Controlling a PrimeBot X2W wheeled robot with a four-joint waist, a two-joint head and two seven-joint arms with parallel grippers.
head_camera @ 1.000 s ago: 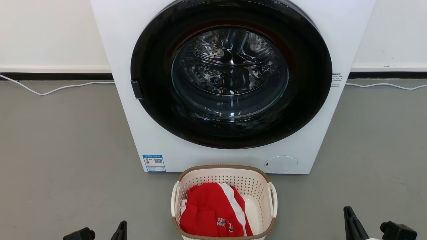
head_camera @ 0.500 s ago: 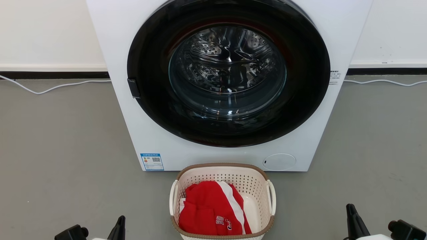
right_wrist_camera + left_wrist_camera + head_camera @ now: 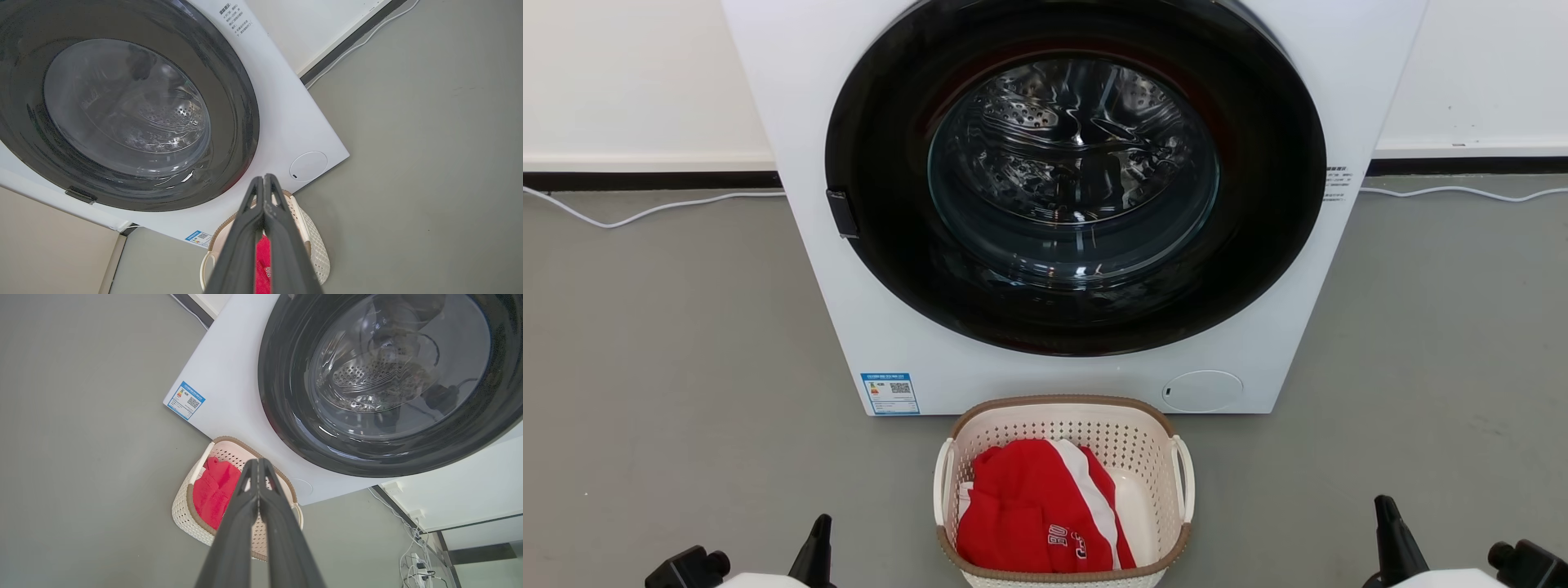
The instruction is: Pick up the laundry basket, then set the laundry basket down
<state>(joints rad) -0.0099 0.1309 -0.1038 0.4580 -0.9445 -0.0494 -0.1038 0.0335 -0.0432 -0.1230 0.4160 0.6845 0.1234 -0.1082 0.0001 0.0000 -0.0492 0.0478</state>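
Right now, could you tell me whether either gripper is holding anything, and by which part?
Nothing is held. The left gripper and right gripper are both shut empty, clear of the laundry basket on the floor.

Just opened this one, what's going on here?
Nothing is being handled yet. The laundry basket sits on the grey floor right in front of the washing machine, with a red garment inside. The robot's left hand and right hand are both shut and empty, one off to each side of the basket, touching nothing.
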